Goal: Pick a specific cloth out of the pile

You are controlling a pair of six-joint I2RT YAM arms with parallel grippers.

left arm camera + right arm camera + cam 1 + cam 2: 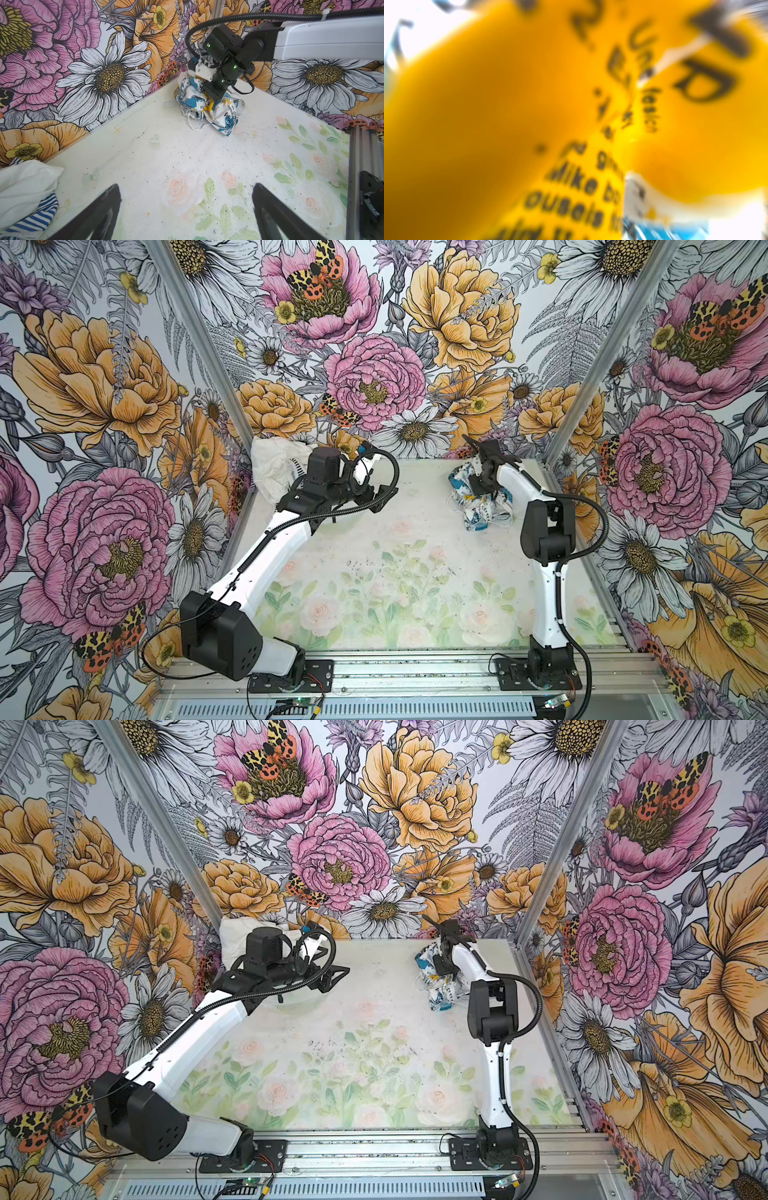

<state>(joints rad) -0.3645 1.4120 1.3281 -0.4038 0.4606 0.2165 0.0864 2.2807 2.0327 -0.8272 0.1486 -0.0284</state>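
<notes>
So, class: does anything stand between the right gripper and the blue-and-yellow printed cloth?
Nothing visible does. The right gripper is sunk into the printed cloth and shut on it. That cloth lies well apart from the pile of white and striped fabric.

Cloth [473, 512] bunched at the far right, pile [270, 464] in the far left corner.

The cloth [216, 113] is thin and white, with blue and yellow blotches and black lettering. It is crumpled into a tight, knobbly heap on the table [395, 531] near the back wall, and a loose fold trails toward the front. The right gripper [478, 486] is sunk into its top and pinches the fabric. In the right wrist view, blurred yellow fabric [488, 104] with black print fills the frame. The pile [25, 182] lies well apart from the cloth, against the walls: a puffy plain white cloth over a blue-and-white striped piece [35, 220] that peeks out at its edge.
</notes>
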